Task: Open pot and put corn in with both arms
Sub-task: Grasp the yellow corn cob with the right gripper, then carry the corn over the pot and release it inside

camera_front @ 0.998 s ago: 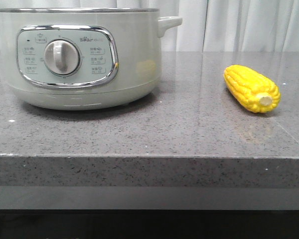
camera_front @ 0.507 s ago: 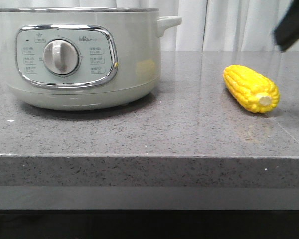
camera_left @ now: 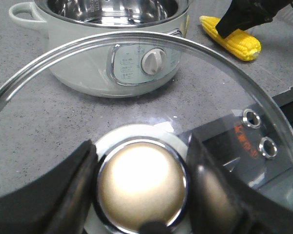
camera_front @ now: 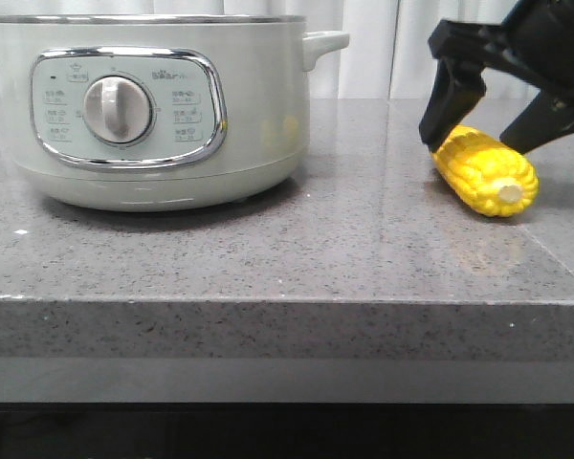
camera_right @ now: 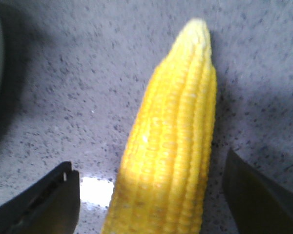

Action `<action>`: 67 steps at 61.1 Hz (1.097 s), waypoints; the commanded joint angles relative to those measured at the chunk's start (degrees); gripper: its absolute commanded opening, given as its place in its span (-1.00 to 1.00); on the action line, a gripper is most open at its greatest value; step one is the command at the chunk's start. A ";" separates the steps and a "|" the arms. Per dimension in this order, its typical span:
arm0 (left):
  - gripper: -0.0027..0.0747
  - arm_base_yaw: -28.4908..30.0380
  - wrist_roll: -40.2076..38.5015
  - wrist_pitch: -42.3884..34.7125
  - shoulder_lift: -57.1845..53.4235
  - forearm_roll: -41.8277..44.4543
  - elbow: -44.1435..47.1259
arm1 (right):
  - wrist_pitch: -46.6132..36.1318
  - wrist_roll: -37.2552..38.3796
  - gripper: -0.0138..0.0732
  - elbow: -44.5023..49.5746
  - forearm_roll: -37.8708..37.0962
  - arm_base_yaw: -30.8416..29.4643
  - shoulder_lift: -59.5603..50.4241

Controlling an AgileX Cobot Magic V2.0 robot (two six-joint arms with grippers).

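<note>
Fingers of the right gripper (camera_front: 495,120) stand wide, straddling the corn (camera_front: 485,170) lying near the counter's (camera_front: 268,258) right edge. Left gripper (camera_left: 141,187) clamps the lid's knob (camera_left: 139,187), lid (camera_left: 224,63) lifted off the pot (camera_front: 163,110) near the left edge.

The right gripper (camera_front: 493,129) appears at the upper right of the front view. It is matte black, with a blocky angular body and two thick fingers (camera_front: 450,105) that have flat faces and hard edges. In the right wrist view, only the two finger tips (camera_right: 46,202) show, at the lower corners of the frame: dark grey to black, wedge-shaped, with a small pale scuff on one edge. The left gripper (camera_left: 141,195) fills the lower part of the left wrist view. Its fingers (camera_left: 44,195) are broad, black and a little glossy, with rounded, smooth inner faces that catch some light.
</note>
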 commanded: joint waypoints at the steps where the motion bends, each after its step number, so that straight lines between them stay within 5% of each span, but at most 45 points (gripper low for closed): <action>1: -0.38 -0.26 -0.57 -9.16 0.67 -1.41 -1.85 | -0.99 -0.42 0.57 -2.13 1.11 -0.07 -1.30; 18: -0.38 -0.26 -0.57 -9.16 0.67 -1.41 -1.85 | -2.09 -0.87 -0.07 -2.32 1.11 -0.07 -2.22; 37: -0.38 -0.26 -0.57 -9.16 0.67 -1.41 -1.85 | -1.62 -2.94 -0.09 -12.77 1.23 1.42 -5.97; 67: -0.38 -0.26 -0.57 -9.16 0.67 -1.41 -1.72 | 0.18 -6.29 -0.09 -43.28 1.23 22.64 11.16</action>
